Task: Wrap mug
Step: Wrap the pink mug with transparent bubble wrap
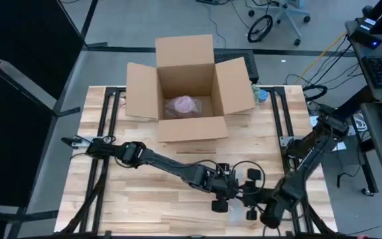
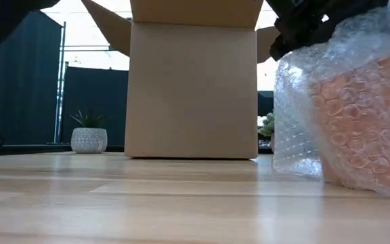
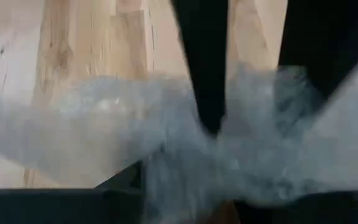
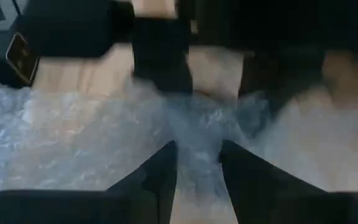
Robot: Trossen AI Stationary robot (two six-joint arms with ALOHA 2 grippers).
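Two grippers met at the near edge of the worktop (image 1: 144,199), over the bubble-wrapped mug (image 2: 357,122), an orange-pink shape inside clear bubble wrap (image 4: 73,137). The right gripper (image 4: 197,165) was pinched on a fold of wrap; the left gripper (image 3: 213,134) was in the wrap too, a dark finger pressed into it, but whether it was clamped could not be told. Judgement: to wrap well, one gripper should pin the bundle down while the other pulls the loose flap tight across, slowly, so the mug does not roll off the edge. Cardboard box (image 1: 186,86) stood open behind, flaps out, holding one pinkish wrapped bundle (image 1: 183,105). A small potted plant (image 2: 88,134) sat beside the box.
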